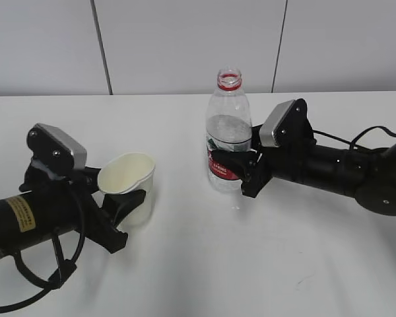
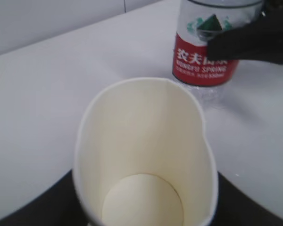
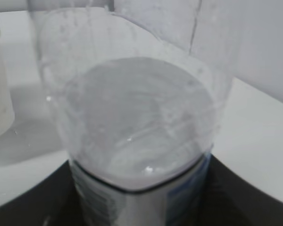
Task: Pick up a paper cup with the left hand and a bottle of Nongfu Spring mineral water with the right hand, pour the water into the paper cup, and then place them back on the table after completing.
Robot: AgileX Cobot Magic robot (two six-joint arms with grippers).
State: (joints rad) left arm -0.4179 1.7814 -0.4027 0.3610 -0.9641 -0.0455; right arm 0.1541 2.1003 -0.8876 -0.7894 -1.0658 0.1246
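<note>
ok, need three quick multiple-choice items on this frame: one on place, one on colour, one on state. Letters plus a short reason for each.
1. Where is the bottle relative to the paper cup in the exterior view?
A. To its right
B. To its left
C. Inside it

2. What colour is the bottle's label?
A. Green
B. Red
C. Yellow

3. What is in the cup?
A. Water to the brim
B. A lid
C. Nothing, its bottom is bare

Answers:
1. A, the bottle stands right of the cup on the table.
2. B, a red band wraps the lower body.
3. C, the left wrist view shows a dry, bare bottom.
</note>
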